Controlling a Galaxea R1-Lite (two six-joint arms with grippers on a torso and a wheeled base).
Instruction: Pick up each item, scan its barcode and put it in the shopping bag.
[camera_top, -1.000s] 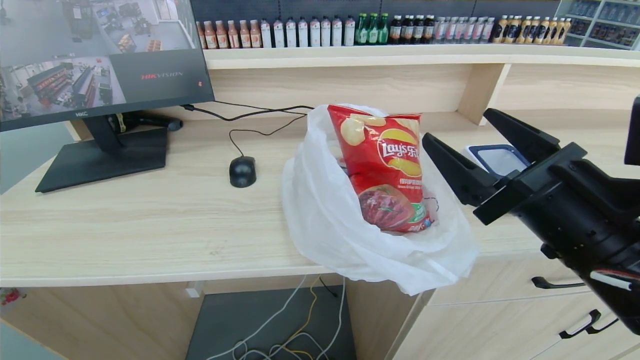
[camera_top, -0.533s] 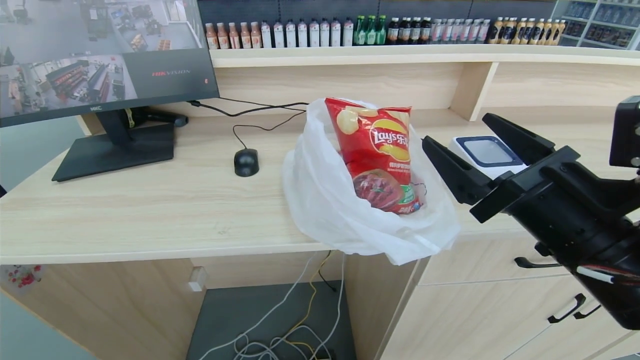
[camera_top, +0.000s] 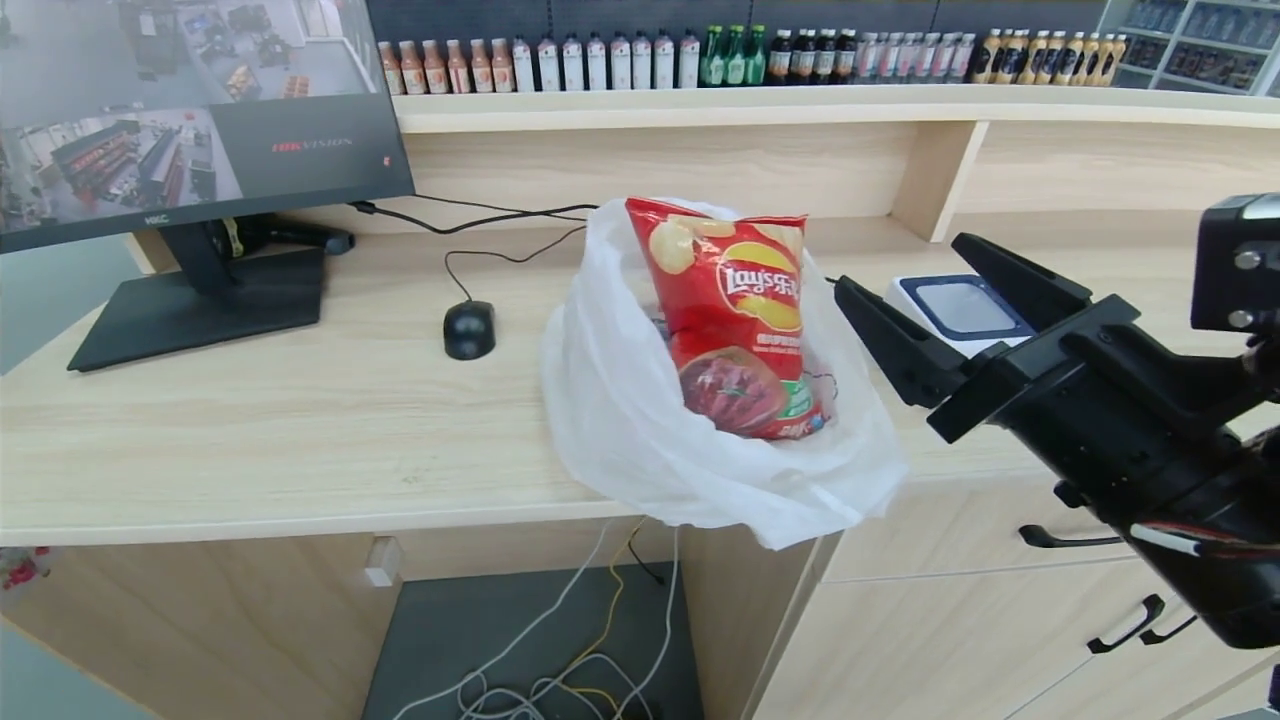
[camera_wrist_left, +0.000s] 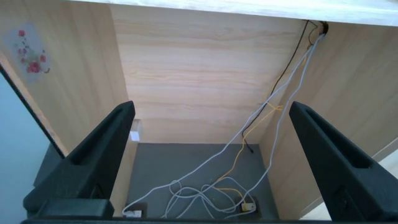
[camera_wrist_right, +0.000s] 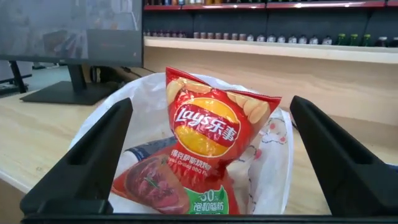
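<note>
**Item bagged, nothing gripped**

Red chip bag (camera_top: 735, 310) stands upright inside the white shopping bag (camera_top: 620, 420), top poking out. Right gripper (camera_top: 905, 265) is just right of the shopping bag, jaws spread, empty. Left gripper (camera_wrist_left: 211, 109) sits lower than the shopping bag, jaws spread, empty.

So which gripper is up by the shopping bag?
The right gripper, at counter height beside the shopping bag, jaws open and empty. The left gripper is low, facing the cables under the counter, jaws also open.
</note>
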